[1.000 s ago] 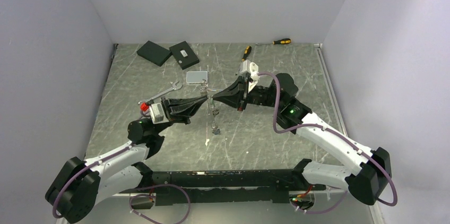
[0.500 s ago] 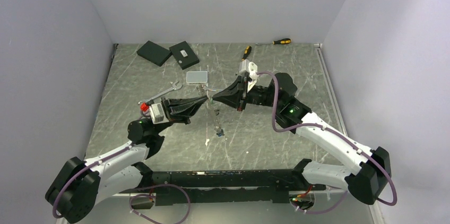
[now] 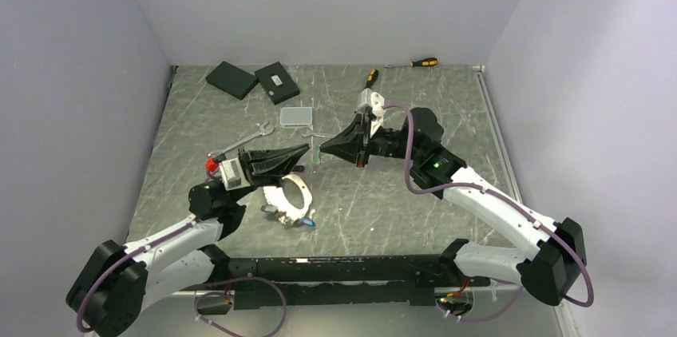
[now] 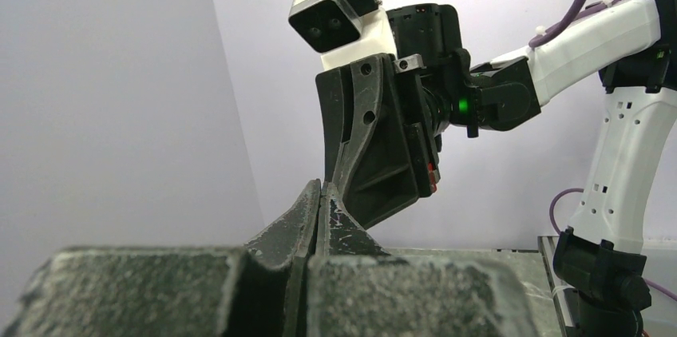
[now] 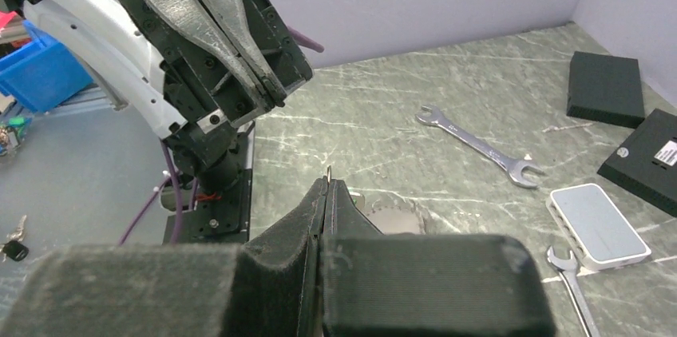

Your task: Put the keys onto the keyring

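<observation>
My left gripper [image 3: 307, 148] is shut with nothing showing between its fingers [image 4: 320, 185]. It hovers just left of my right gripper [image 3: 322, 140], tip facing tip with a small gap. The right gripper [image 5: 328, 181] is shut on a thin bit of metal wire that pokes out of its tips. A green-tagged key [image 3: 317, 160] hangs below them. The keyring [image 3: 299, 189] appears as a pale, blurred loop low over the table under the left gripper, with a blue-tagged key [image 3: 308, 223] at its near edge.
A silver wrench [image 3: 239, 143] lies left of the grippers and a flat grey box [image 3: 295, 116] behind them. Two black boxes [image 3: 231, 79] [image 3: 277, 81] and two yellow-and-black screwdrivers [image 3: 370, 79] [image 3: 423, 61] sit at the back wall.
The keyring, with the blue-tagged key, has left the meeting fingertips and dropped to the table under the left gripper. The left gripper has drawn slightly back and left; the right still holds the green-tagged key.
</observation>
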Available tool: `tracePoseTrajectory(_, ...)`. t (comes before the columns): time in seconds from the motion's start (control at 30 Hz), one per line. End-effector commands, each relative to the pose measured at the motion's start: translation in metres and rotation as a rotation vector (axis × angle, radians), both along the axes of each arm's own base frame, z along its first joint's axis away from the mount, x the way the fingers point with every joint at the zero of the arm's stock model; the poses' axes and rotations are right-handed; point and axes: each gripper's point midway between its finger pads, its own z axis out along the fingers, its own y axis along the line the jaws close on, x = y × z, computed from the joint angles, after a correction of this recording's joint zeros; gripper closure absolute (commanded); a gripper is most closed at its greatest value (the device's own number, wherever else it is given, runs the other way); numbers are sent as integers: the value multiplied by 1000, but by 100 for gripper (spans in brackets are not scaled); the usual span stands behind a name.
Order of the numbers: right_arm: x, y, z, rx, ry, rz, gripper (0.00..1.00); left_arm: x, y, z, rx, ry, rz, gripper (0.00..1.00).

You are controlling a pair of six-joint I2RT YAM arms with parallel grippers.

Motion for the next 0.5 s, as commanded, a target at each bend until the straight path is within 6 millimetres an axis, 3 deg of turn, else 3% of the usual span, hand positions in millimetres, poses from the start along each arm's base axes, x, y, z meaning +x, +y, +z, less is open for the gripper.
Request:
tracePoseTrajectory(0.0,11,-6,9,13,-24,-77,100,-6,6,7,-36,-41,15,100)
tracePoseTrajectory(0.1,28,-8,-9,-48,0,-157,100,15,2,-14,50,27,96,97)
tracePoseTrajectory(0.2,41,-7,-29,-113,37,-205,100,41,1,-48,203,180,194,68)
tracePoseTrajectory(0.23,43,-8,-33,-122,45,-217,100,46,6,-51,221,235,232,61)
tracePoseTrajectory(0.37,51,-13,-43,-121,61,-281,100,79,38,-95,307,616,455,46)
tracePoseTrajectory(0.47,60,-17,-51,-129,74,-341,100,86,68,-123,266,931,602,20)
